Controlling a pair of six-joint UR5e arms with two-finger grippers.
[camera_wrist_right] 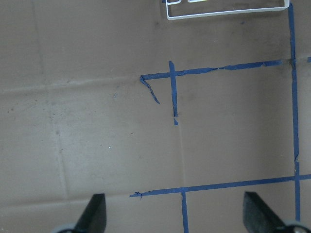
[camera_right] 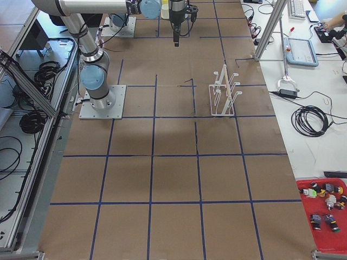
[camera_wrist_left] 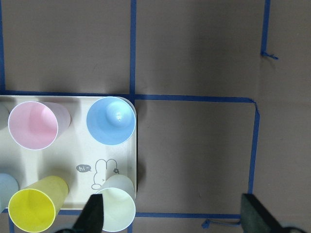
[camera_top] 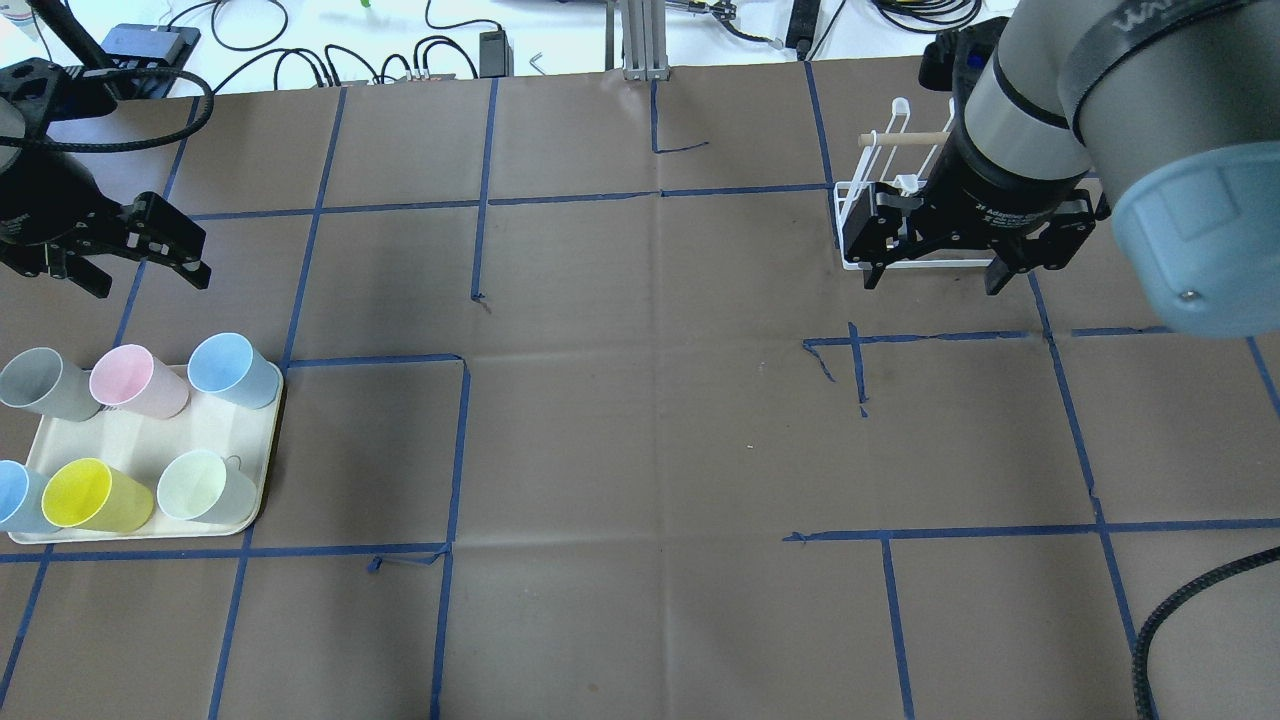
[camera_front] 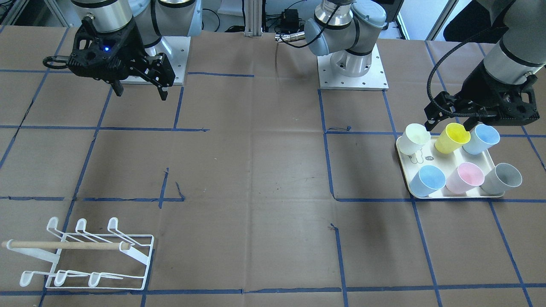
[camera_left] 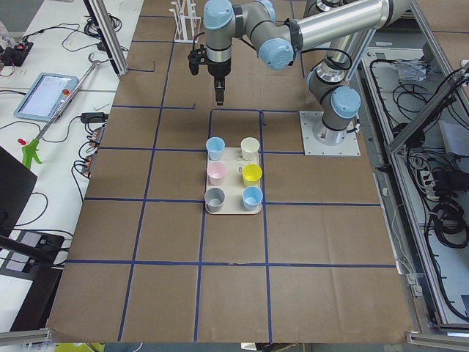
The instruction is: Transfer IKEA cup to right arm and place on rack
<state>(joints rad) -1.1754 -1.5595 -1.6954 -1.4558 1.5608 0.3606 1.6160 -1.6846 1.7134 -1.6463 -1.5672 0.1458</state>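
Note:
Several IKEA cups stand upright on a cream tray (camera_front: 453, 196): pale green (camera_front: 416, 137), yellow (camera_front: 452, 137), two blue, pink (camera_front: 465, 177) and grey. My left gripper (camera_front: 451, 124) hangs open and empty above the tray's inner edge. In the left wrist view its left fingertip (camera_wrist_left: 95, 213) overlaps the pale green cup (camera_wrist_left: 119, 208), and the right fingertip is over bare table. My right gripper (camera_front: 141, 94) is open and empty, high above the table. The white wire rack (camera_front: 98, 256) with its wooden dowel stands at the far corner, partly hidden behind the right gripper (camera_top: 932, 283) in the overhead view.
The table is brown paper with a grid of blue tape. The two arm bases (camera_front: 353, 64) stand at the robot's edge. The tray (camera_top: 200, 430) sits at the table's left side, the rack (camera_top: 880, 200) at the far right. Cables lie beyond the far edge.

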